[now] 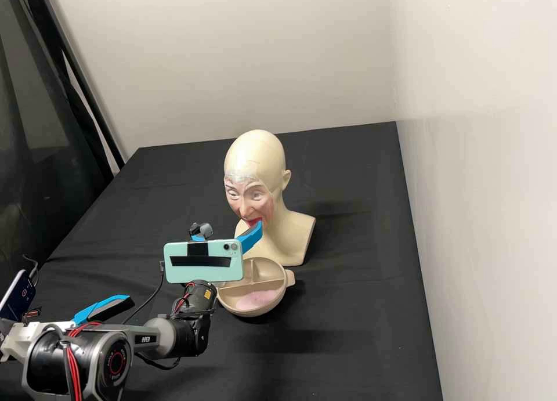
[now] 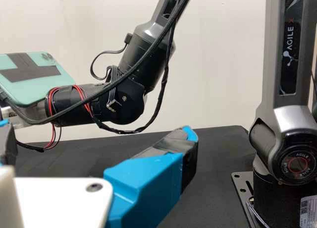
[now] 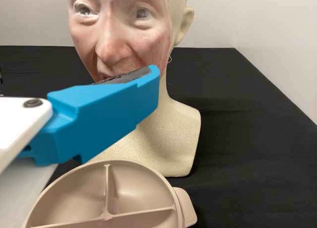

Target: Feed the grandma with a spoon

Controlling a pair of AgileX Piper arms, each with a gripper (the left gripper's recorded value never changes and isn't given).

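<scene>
Right pincer [image 1: 254,231] at grandma head [image 1: 258,186] mouth, can't tell if spread or pinching a spoon. Head stands on tabletop [image 1: 360,227] just behind divided bowl [image 1: 258,309]. Judging: delivery at mouth near done, pull-back left to do

White lettering on upright arm link [image 2: 291,37]; round print on joint cap [image 2: 296,164]; small label on forearm [image 1: 148,339].

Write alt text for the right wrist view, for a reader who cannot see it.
The blue right gripper is at the mouth of the grandma mannequin head, which stands on the black bench. A beige divided bowl lies in front of the bust.
</scene>
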